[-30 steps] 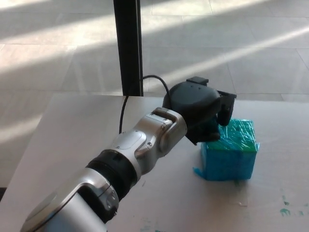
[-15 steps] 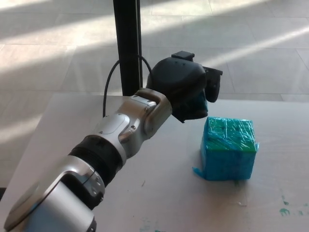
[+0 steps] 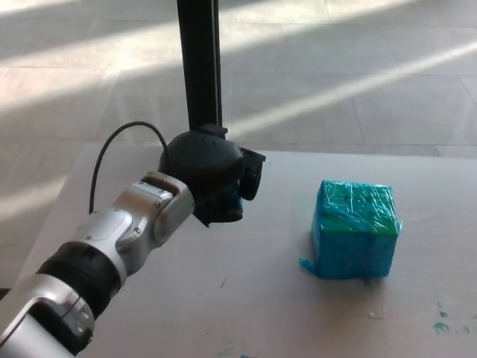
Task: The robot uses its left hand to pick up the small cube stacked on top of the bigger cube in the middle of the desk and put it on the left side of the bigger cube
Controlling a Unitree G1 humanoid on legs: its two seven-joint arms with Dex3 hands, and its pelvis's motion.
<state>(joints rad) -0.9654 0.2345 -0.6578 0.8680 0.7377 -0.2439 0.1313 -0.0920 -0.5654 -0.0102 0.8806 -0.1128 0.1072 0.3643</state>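
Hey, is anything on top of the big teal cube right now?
No, the big cube's top is bare. A bit of teal shows inside the left hand off to its left; most of it is hidden by the fingers.

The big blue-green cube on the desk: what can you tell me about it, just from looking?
The big cube is teal and looks wrapped in shiny tape or film, wrinkled, with a loose flap at its lower left corner. It sits flat on the pale desk, right of centre, turned slightly. Nothing is on top of it and nothing touches it but the desk. The robot's left hand is well off to its left, apart from it.
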